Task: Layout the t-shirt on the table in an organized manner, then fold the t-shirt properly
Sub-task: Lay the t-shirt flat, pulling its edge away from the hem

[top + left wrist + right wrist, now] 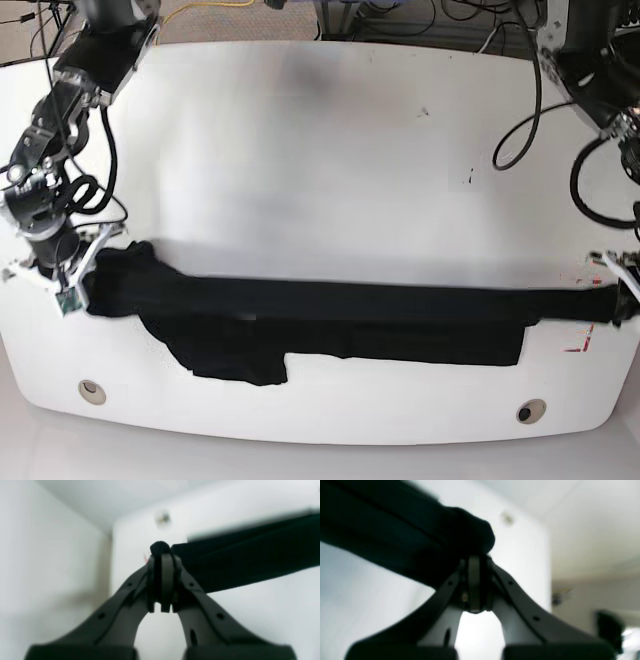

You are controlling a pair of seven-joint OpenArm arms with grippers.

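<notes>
I see both claws pinching the t-shirt (330, 320): left claw (161, 552) and right claw (476, 557) hold opposite ends, cloth stretched across the worktop (320, 150).

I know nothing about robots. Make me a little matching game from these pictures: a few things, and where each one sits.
Things:
1. t-shirt
2. left pincer
3. right pincer
4. grommet holes

Places, in the base view:
A. at the cloth's left end
B. near the table's front edge
C. stretched across the table between both arms
D. at the cloth's right end

Pairs: 1-C, 2-D, 3-A, 4-B
</notes>
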